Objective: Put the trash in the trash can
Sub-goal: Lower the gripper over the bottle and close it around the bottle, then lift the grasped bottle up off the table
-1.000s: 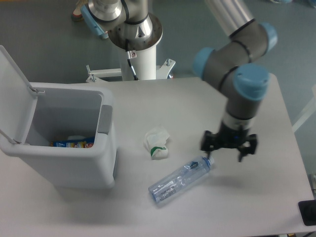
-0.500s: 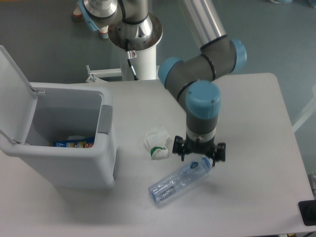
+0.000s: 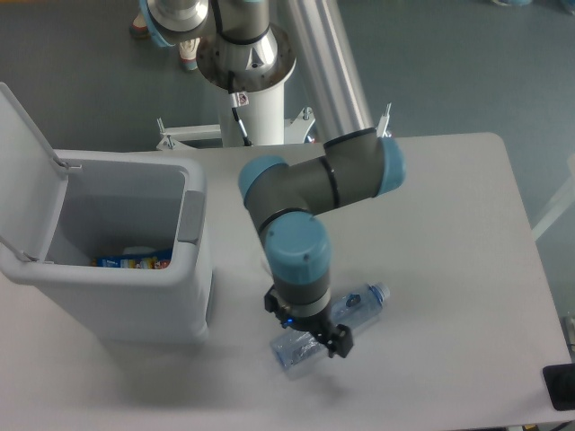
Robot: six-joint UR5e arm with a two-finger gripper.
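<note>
A clear plastic bottle (image 3: 359,303) with a blue cap lies on its side on the table, cap toward the right. My gripper (image 3: 307,325) hangs over its lower left half, pointing down, open, with one black finger (image 3: 341,341) on each side of the bottle's body. I cannot tell whether the fingers touch it. The crumpled paper wad is hidden behind my arm's wrist. The trash can (image 3: 192,224) stands at the left of the table with its lid (image 3: 27,153) swung up and open.
A blue and orange wrapper (image 3: 132,261) lies at the bottom of the can. The arm's base column (image 3: 252,90) rises behind the table's far edge. A dark object (image 3: 561,386) sits at the table's front right corner.
My arm has swung left across the table, from right of the bottle's cap to above its body, and now covers the paper wad. The bottle has not moved.
</note>
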